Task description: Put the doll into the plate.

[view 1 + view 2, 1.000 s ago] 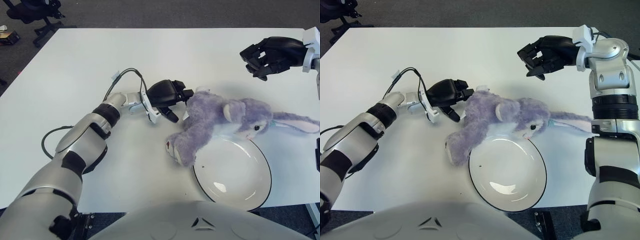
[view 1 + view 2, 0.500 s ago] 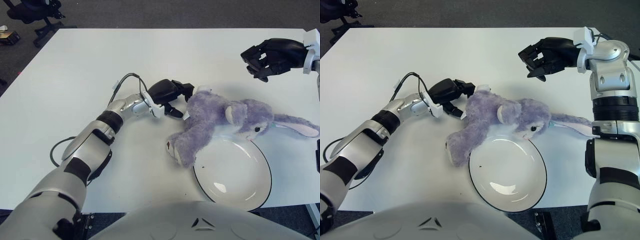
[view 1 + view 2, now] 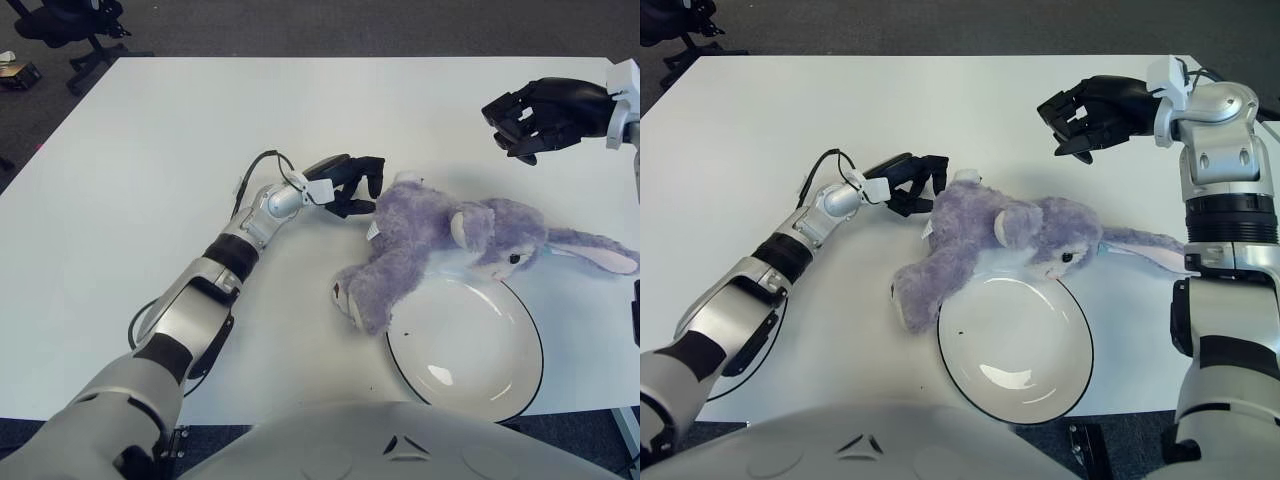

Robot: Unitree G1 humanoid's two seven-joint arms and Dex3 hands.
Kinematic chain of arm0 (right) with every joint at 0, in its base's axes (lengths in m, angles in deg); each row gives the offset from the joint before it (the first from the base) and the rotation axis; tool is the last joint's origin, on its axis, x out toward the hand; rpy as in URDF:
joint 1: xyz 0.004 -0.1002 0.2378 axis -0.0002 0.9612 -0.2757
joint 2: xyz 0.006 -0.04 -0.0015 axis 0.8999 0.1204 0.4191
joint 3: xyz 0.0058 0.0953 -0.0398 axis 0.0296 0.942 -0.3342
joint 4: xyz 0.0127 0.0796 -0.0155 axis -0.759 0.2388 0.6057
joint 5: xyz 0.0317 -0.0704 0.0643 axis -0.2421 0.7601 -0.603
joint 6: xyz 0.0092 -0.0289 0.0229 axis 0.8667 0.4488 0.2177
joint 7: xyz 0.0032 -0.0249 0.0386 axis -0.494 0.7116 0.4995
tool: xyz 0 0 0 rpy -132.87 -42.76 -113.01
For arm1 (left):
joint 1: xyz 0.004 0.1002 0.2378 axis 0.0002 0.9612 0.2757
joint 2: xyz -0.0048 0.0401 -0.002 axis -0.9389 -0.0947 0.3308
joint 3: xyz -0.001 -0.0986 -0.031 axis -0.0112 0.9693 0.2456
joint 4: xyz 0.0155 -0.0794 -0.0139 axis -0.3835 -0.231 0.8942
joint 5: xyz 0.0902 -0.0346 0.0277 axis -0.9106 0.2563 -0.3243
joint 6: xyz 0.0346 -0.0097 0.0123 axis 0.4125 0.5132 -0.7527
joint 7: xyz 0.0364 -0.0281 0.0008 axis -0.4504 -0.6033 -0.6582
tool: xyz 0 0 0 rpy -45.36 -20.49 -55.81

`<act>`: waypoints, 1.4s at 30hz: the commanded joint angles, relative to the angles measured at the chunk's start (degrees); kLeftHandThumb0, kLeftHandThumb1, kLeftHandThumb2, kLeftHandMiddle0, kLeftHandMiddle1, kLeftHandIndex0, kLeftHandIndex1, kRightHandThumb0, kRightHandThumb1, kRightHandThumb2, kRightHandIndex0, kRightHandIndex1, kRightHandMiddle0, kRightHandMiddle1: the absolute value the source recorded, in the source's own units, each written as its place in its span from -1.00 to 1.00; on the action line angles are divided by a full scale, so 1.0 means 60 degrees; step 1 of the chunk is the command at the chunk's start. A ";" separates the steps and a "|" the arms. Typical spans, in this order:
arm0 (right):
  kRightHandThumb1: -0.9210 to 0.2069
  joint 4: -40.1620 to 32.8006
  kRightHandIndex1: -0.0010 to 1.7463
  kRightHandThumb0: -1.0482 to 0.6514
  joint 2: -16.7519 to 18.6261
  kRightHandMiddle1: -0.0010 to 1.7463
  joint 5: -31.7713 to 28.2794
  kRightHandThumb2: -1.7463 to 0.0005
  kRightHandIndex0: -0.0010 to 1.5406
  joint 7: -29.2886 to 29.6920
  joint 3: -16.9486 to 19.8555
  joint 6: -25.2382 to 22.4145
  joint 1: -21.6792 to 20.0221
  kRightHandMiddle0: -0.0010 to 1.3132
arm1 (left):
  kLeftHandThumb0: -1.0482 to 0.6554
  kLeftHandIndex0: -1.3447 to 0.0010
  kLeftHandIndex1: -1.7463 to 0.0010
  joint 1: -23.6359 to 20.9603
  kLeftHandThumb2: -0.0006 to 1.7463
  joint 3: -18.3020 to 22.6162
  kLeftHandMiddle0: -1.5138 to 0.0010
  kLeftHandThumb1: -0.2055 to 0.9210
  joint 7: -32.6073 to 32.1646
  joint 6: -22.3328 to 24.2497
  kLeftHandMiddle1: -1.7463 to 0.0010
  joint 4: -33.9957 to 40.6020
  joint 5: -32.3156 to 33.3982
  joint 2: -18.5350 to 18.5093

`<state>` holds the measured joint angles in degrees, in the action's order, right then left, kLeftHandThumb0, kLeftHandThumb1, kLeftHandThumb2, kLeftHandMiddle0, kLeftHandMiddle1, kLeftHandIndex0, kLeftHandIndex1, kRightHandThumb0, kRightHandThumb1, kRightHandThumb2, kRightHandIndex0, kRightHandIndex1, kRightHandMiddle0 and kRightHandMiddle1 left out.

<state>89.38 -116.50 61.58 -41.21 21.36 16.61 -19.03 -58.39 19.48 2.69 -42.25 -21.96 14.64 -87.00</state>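
The doll [image 3: 440, 235] is a purple plush rabbit lying on its side on the white table [image 3: 150, 150]. Its head and one arm overlap the far rim of the plate [image 3: 470, 355], which is white with a black edge. One leg stretches down beside the plate's left rim, and a long ear points right. My left hand [image 3: 355, 188] is at the doll's rear end, on its left side, with fingers bent and nothing held. My right hand [image 3: 1090, 112] hovers above the table behind the doll's head, fingers loosely bent, holding nothing.
A black cable [image 3: 262, 160] loops off my left wrist over the table. The table's front edge runs just below the plate. An office chair [image 3: 70, 25] stands on the floor beyond the far left corner.
My left arm has stretched out and the hand has turned and risen slightly, its fingers bent toward the doll's rear. Doll, plate and right hand have stayed put.
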 commanded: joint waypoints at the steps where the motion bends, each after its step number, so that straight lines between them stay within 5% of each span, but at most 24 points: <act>1: -0.93 0.0098 1.00 -0.05 -0.0293 1.00 0.0196 0.99 0.31 0.0298 0.0131 0.0162 0.0399 0.29 | -0.22 -0.26 -1.00 0.0177 -0.65 0.0027 -0.38 1.00 0.1551 0.3752 -1.00 0.0241 0.0417 -0.0155; 8: -0.93 0.0116 1.00 -0.05 -0.0293 1.00 0.0171 0.99 0.31 0.0438 0.0186 0.0304 0.0472 0.29 | -0.23 -0.26 -1.00 0.0245 -0.66 0.0077 -0.39 1.00 0.1636 0.4363 -1.00 0.0637 0.0468 -0.0219; 10: -0.94 0.0346 1.00 -0.05 0.0116 1.00 0.1404 0.99 0.28 0.3576 0.1033 0.4631 0.1861 0.25 | -0.23 -0.26 -1.00 0.0359 -0.66 0.0437 -0.39 1.00 0.1402 0.4560 -1.00 0.0656 0.0679 -0.0196; 12: -0.95 0.0446 1.00 -0.07 0.0305 1.00 0.2023 0.99 0.16 0.5122 0.1411 0.6695 0.2543 0.11 | -0.22 -0.25 -1.00 0.0449 -0.66 0.0695 -0.38 1.00 0.1266 0.4689 -1.00 0.0720 0.0849 -0.0156; 22: -0.97 0.0785 1.00 -0.09 0.0212 1.00 0.2238 0.99 0.01 0.5965 0.1117 0.7478 0.2680 -0.06 | -0.21 -0.24 -1.00 0.0652 -0.67 0.1004 -0.38 1.00 0.1116 0.4385 -1.00 0.1022 0.1116 -0.0149; 24: -0.98 -0.0460 1.00 -0.10 0.0279 1.00 0.1508 0.99 -0.01 0.5608 0.1403 0.6292 0.3304 -0.11 | -0.19 -0.24 -1.00 0.0807 -0.70 0.1121 -0.37 1.00 0.0304 0.1559 -1.00 0.0819 0.0479 -0.0364; 26: -0.99 -0.1516 1.00 -0.11 0.0341 1.00 0.1042 0.98 -0.05 0.5539 0.1616 0.5379 0.3805 -0.20 | -0.16 -0.25 -1.00 0.0854 -0.73 0.1263 -0.37 1.00 -0.0216 -0.0130 -1.00 0.0575 0.0129 -0.0428; 38: -1.00 -0.2902 1.00 -0.13 0.0476 1.00 0.0716 0.96 -0.17 0.5594 0.1847 0.4136 0.4386 -0.41 | -0.12 -0.28 -1.00 0.0666 -0.77 0.1576 -0.37 1.00 -0.0375 -0.1465 -1.00 -0.0385 0.0009 -0.0248; 42: -1.00 -0.3934 1.00 -0.17 0.0506 0.77 -0.1274 0.80 -0.28 0.4729 0.2253 0.2381 0.4602 -0.31 | -0.12 -0.29 -1.00 0.0254 -0.77 0.1886 -0.36 1.00 -0.0498 -0.2019 -1.00 -0.0912 -0.0012 -0.0379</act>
<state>69.87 -113.53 60.11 -10.54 32.63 36.22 7.60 -54.64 29.17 0.51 -51.83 -24.83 15.21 -88.30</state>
